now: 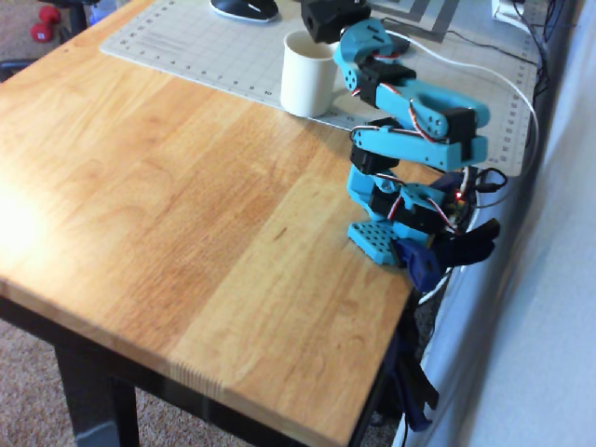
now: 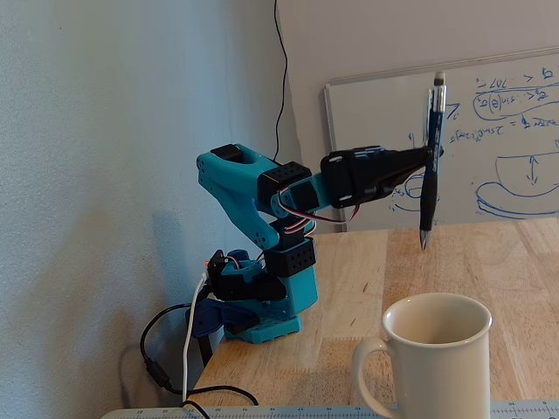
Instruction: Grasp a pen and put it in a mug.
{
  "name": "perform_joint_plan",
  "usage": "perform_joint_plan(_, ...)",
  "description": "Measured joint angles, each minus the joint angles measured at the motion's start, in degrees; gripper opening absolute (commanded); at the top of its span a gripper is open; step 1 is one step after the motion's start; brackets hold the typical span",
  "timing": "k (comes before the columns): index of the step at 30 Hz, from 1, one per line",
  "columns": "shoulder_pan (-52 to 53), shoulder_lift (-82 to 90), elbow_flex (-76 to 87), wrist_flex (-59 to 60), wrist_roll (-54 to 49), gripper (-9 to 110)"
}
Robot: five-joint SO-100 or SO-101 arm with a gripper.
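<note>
In the fixed view my black gripper [image 2: 427, 157] is shut on the pen [image 2: 426, 205]. The pen hangs upright in the air, dark tip down and silver-white clip end up. It is above and behind the cream-white mug [image 2: 435, 367], and its tip is well clear of the rim. The mug stands upright with its handle to the left in this view. In the overhead view the mug [image 1: 308, 76] stands on the grey cutting mat [image 1: 186, 47] with the gripper [image 1: 328, 20] just beyond its rim. The pen does not show in that view.
The arm's blue base [image 1: 386, 237] is clamped at the table's right edge. A white cable [image 1: 521, 84] loops over the mat. A computer mouse [image 1: 244, 7] lies at the back. A whiteboard [image 2: 498, 148] leans on the wall. Bare wood [image 1: 168, 205] lies to the left.
</note>
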Motion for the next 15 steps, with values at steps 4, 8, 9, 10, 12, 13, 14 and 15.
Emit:
perform_joint_plan(4,0.0,0.0,2.2,0.0,0.0,0)
perform_joint_plan(8,0.0,0.0,4.4,0.0,0.0,0)
perform_joint_plan(9,0.0,0.0,4.8,0.0,0.0,0)
perform_joint_plan(10,0.0,0.0,5.4,0.0,0.0,0)
perform_joint_plan(12,0.0,0.0,6.2,0.0,0.0,0)
perform_joint_plan(13,0.0,0.0,6.5,0.0,0.0,0)
perform_joint_plan(14,0.0,0.0,6.7,0.0,0.0,0)
perform_joint_plan(15,0.0,0.0,6.7,0.0,0.0,0)
